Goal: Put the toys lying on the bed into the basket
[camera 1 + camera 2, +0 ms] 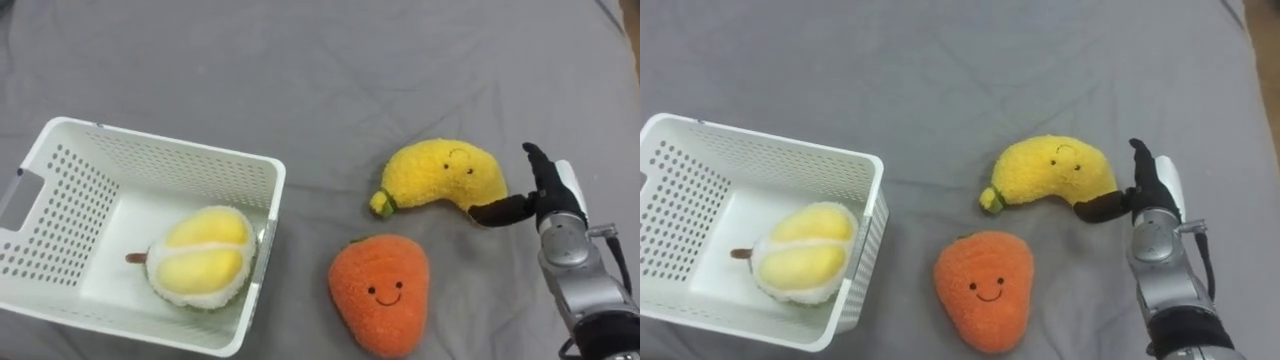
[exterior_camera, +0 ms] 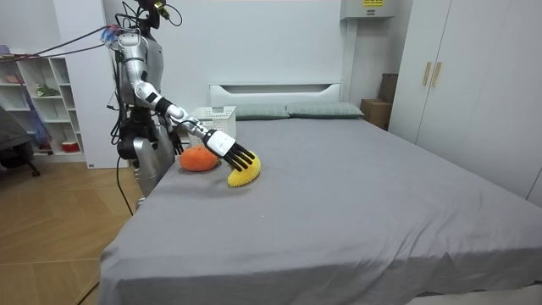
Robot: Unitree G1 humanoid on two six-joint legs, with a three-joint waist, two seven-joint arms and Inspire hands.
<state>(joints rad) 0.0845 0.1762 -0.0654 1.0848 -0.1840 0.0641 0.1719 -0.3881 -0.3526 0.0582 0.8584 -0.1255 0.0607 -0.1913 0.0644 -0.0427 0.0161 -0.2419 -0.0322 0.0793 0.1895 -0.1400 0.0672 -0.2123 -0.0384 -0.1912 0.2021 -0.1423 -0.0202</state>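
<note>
- Reaching in from the right, the right hand (image 1: pixel 550 195) has straight, spread fingers, its thumb seemingly touching the yellow banana plush (image 1: pixel 445 175) on the grey bed (image 1: pixel 300 60).
- An orange plush (image 1: pixel 380 290) lies nearby, and a durian plush (image 1: pixel 200 258) sits inside the white basket (image 1: pixel 160 140).
- The room view shows the robot standing at the bedside, and a yellow label (image 2: pixel 370 2) too small to read.

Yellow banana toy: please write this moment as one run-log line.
right hand: open, thumb at banana toy | orange toy: on bed | durian toy: in basket
</note>
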